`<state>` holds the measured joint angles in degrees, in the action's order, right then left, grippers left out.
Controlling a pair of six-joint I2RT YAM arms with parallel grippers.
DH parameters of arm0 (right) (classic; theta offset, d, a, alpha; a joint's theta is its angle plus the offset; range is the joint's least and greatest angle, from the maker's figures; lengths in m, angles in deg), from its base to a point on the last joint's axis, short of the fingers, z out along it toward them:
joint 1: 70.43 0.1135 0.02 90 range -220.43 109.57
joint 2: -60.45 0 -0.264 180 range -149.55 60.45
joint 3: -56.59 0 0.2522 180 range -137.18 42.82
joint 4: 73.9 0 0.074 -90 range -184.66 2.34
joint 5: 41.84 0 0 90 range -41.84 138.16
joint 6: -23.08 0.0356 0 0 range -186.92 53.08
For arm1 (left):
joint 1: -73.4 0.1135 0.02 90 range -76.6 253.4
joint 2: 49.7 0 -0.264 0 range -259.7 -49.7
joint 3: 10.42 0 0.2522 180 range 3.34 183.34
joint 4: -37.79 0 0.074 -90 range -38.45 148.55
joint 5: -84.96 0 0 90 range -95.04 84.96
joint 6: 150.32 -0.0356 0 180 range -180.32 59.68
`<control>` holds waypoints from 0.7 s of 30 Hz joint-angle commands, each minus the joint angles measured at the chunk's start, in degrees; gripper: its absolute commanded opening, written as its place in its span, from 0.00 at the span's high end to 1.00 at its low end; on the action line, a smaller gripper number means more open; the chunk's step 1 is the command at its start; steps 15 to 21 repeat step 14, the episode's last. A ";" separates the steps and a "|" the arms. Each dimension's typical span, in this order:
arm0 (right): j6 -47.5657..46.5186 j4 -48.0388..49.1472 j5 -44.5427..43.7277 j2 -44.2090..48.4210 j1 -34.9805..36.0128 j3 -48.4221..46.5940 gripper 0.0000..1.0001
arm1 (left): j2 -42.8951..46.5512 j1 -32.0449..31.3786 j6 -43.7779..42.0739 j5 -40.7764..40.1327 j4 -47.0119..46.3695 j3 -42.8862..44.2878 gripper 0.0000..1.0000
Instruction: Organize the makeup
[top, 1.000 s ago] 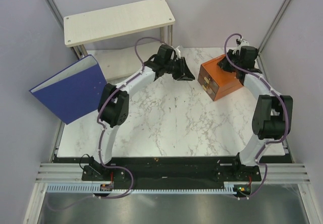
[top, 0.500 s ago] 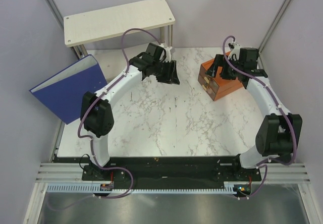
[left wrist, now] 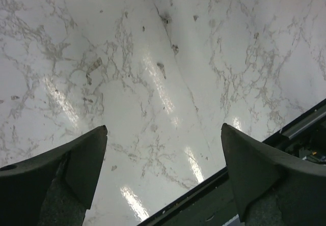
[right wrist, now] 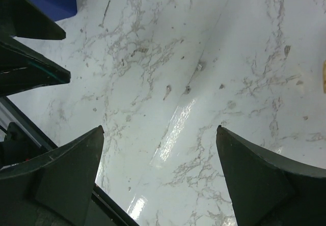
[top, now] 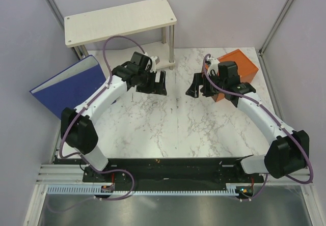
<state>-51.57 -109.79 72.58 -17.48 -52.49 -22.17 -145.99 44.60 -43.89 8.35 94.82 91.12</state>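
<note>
No makeup in sight in any view: not on the marble table (top: 173, 129), not beside the orange box (top: 240, 67). Maybe shut away inside the orange box, maybe hidden somewhere else; cannot tell.

Just left of the orange box, low over bare table: the right gripper (top: 196, 86). Farther left of the box: the left gripper (top: 155, 82), tips turned toward the right one. Fingers wide apart on both, plain to see from the two wrist views, with only white stone between them. Holding nothing.

Far left of the box: the blue binder (top: 71, 91), tilted. Up and left of the box: the pale shelf (top: 119, 20).

Looks like a step between jobs: either everything tidied away, or hunting for the next piece. Hard to know which, with nothing loose on the table.

Next, for any makeup left over: find it first, then come down over it with fingers open, close softly and lift. For a piece inside a drawer of the orange box: hold the box with one gripper and pull with the other, so as not to drag the whole box along.
</note>
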 commanded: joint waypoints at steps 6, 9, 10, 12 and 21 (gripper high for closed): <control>-0.15 -2.22 -4.38 3.75 1.40 4.08 0.02 | 8.22 0.23 -1.57 -0.89 0.50 -9.47 0.01; -0.50 -2.39 -4.65 4.10 1.84 5.40 0.02 | 10.59 0.23 -1.40 -2.13 0.33 -11.75 0.01; -0.59 -2.39 -4.65 4.02 1.93 6.01 0.02 | 11.29 0.23 -1.40 -2.14 0.15 -12.46 0.01; -0.76 -2.39 -4.65 3.75 2.28 6.45 0.02 | 13.40 0.23 -1.83 -1.61 -0.55 -14.56 0.01; -1.11 -2.39 -4.56 3.05 2.54 6.72 0.02 | 14.90 0.32 -1.66 -2.05 -1.08 -15.54 0.01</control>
